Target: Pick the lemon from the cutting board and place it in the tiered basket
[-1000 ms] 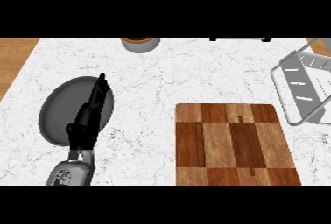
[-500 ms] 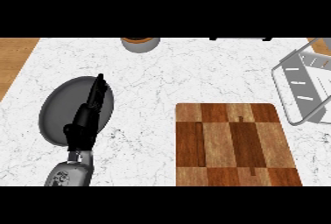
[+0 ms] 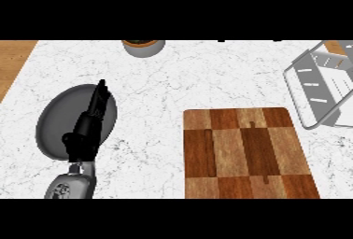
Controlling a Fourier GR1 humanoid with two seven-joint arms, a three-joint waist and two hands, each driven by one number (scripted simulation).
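Comparing this moment with the views of a second and half a second earlier shows almost no change: the left hand holds the same pose, and only the framing drifts slightly, bringing a little more of the tiered basket into sight at the far right.

The left hand rises from the near left edge with straight, released fingers pointing away from the robot, lying over the grey plate on the marble counter. It grasps nothing. The right hand does not appear in the head view, so its state cannot be reported.

The cutting board, a checked wooden panel, lies near and right of centre, well apart from the plate. Its whole visible surface is bare: no lemon shows on it, nor anywhere on the counter, nor in the visible part of the basket. The lemon's position therefore cannot be told.

A grey pot with a brown top sits at the far edge, partly cut off.

Judged from this stillness, the pick is either not begun or carried on by the unseen right hand; progress cannot be confirmed.
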